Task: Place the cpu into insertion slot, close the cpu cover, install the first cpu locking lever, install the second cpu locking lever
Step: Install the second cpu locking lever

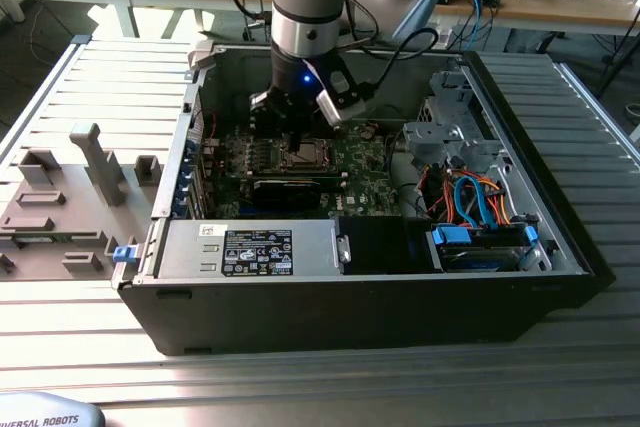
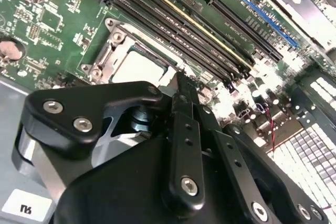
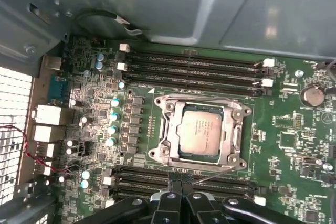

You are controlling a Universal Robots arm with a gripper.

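Gripper (image 3: 181,195) fingers pressed together, empty, just beside socket edge. Cpu (image 3: 200,131) sits in insertion slot (image 3: 167,141), cpu cover (image 3: 231,109) framing it. Chip likely light, stiff, fragile; handle by edges only.

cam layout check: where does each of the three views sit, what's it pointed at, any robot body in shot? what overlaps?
Exterior view: off the arm, above an open computer case, looking down into it; the arm reaches in over the insertion slot.
First wrist view: on the arm, facing the cpu seated under the closed cpu cover; gripper at the frame's edge.
Second wrist view: on the arm, oblique across the board; gripper body in the foreground, cpu beyond.
Shared: both wrist views show cpu and memory slots.
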